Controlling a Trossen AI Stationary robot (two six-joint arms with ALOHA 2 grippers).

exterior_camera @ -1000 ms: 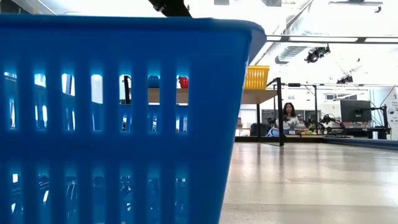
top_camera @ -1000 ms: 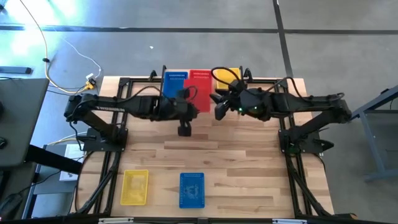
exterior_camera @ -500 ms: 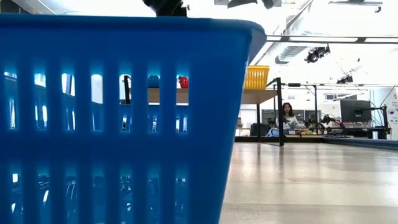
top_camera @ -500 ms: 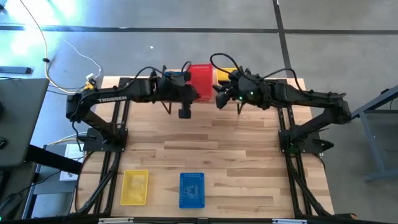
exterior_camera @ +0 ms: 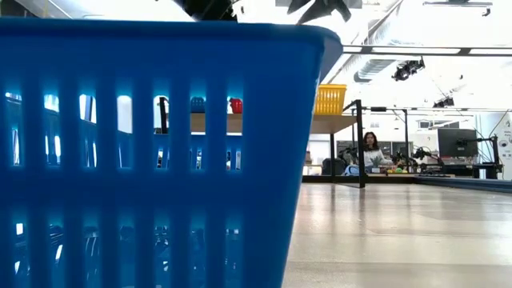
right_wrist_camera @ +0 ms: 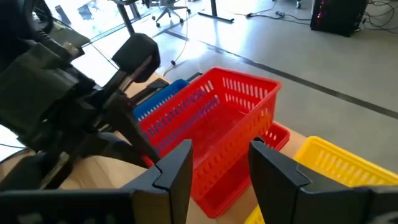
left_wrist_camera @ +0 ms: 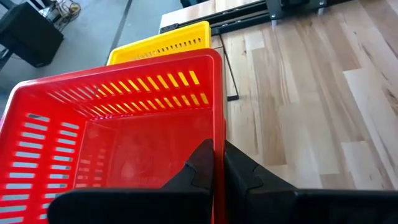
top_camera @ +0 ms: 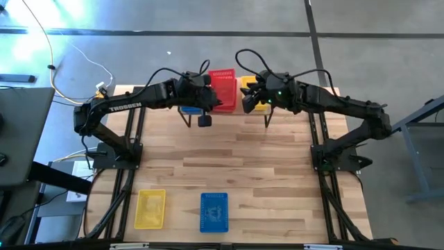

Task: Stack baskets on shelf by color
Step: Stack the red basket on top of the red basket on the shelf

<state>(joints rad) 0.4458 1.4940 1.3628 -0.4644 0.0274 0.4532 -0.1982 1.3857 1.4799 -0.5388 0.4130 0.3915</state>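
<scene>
A red basket [top_camera: 222, 85] hangs tilted in my left gripper [top_camera: 210, 101] over the shelf [exterior_camera: 332, 123] at the table's far edge. In the right wrist view it [right_wrist_camera: 217, 121] hovers above a second red basket [right_wrist_camera: 278, 133], with a blue basket [right_wrist_camera: 163, 99] on one side and a yellow one [right_wrist_camera: 336, 163] on the other, both on the shelf. My right gripper [top_camera: 248, 98] is open just right of the held basket, in front of the yellow basket [top_camera: 254, 89], touching nothing. Its fingers [right_wrist_camera: 177, 169] stand apart. My left gripper [left_wrist_camera: 219, 171] pinches one side wall of the red basket at its rim [left_wrist_camera: 217, 134], one finger [left_wrist_camera: 200, 168] inside the basket and the other outside. The fingers come from the table's left, roughly level. The basket is lifted clear and tilted.
A yellow basket [top_camera: 150, 208] and a blue basket [top_camera: 214, 212] sit on the table near its front edge; the blue one [exterior_camera: 152, 152] fills the low view. Bare wood lies between them and the shelf. A person [exterior_camera: 372, 146] sits far off in the room.
My left gripper has moved toward the far edge and up, carrying the red basket, which now hangs tilted over the shelf's middle. My right gripper has also moved toward the far edge, staying just right of the red basket.
</scene>
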